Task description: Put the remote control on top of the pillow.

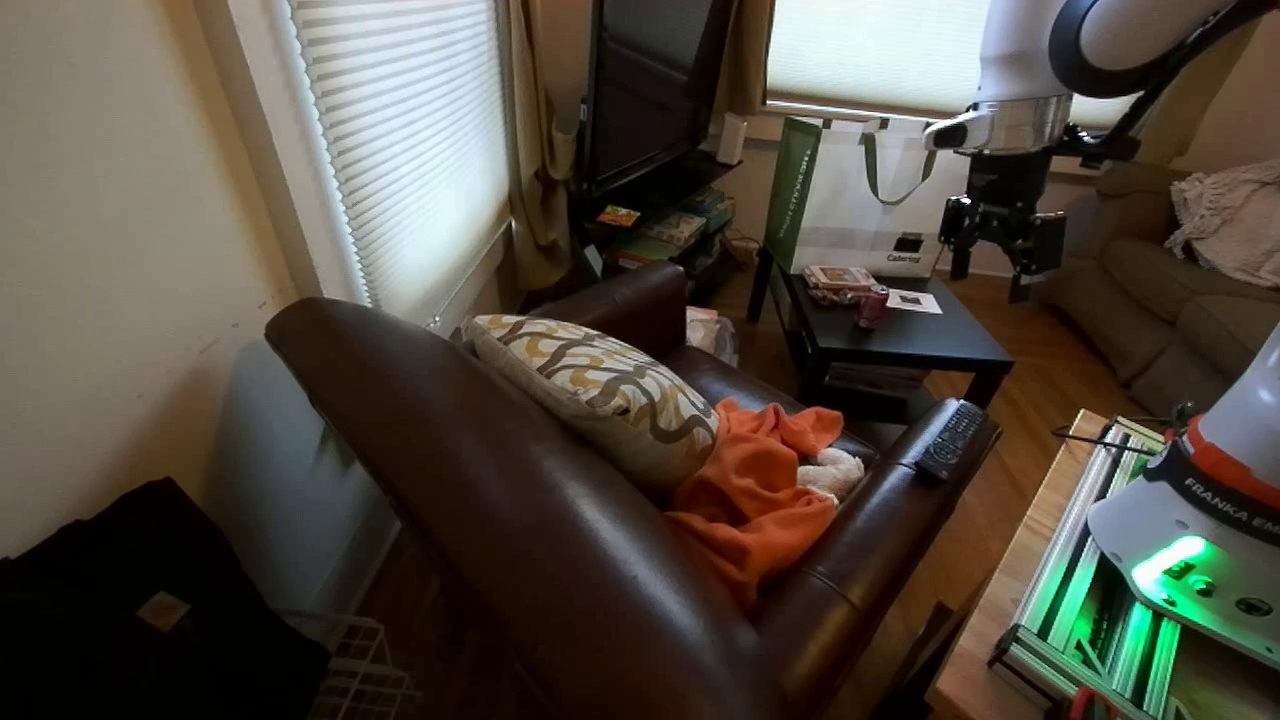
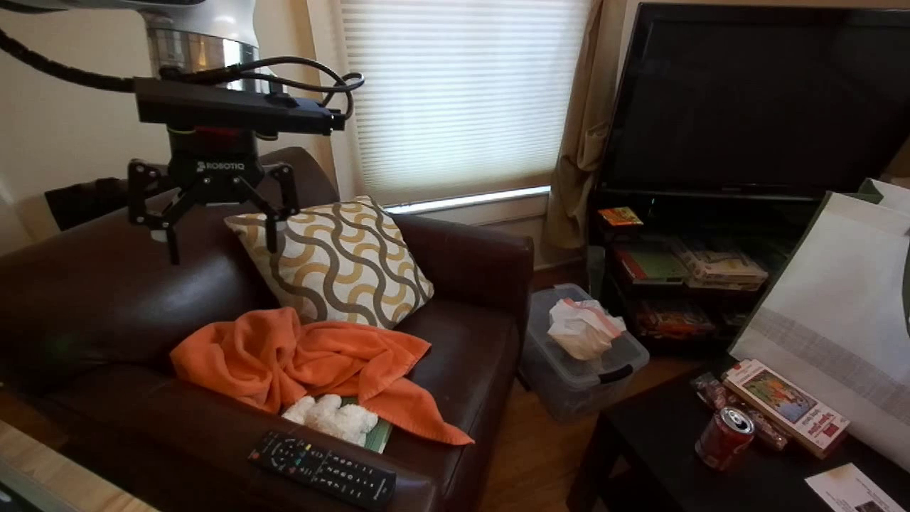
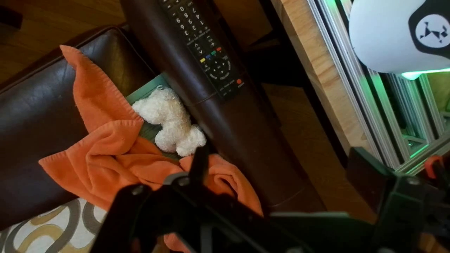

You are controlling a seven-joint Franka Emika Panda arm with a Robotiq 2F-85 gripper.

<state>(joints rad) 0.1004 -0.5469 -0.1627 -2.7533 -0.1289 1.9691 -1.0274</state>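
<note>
Position of remote control (image 2: 321, 468): flat, buttons up, on the armrest (image 2: 192, 412) of a brown leather chair (image 1: 600, 540), near the front end and lying roughly lengthwise; the end with the red button faces the backrest (image 1: 450, 430). The pillow (image 2: 341, 267), white with grey and ochre curves, leans tilted against the backrest beside the opposite armrest (image 2: 476, 263), well apart from the remote control. On the seat (image 2: 462, 355) between them: a crumpled orange cloth (image 2: 270, 355) and, just beside the armrest, a white plush toy (image 2: 334, 419) resting on a flat green item (image 3: 147, 88), kind unclear. The pincer (image 2: 222, 243) hangs in mid-air, fingers spread wide, tips down, well apart from the remote control. Wrist view: remote control cut by the top edge, pillow by the lower left. The low black bench (image 1: 920, 340) carries a red can (image 2: 724, 437), a printed box (image 2: 785, 405) and a white card (image 2: 857, 491); a large white bag (image 2: 839, 284) stands behind these. Between chair and bench sits a clear plastic bin (image 2: 583, 384). Beyond it, a television (image 2: 753, 99), screen dark.
</note>
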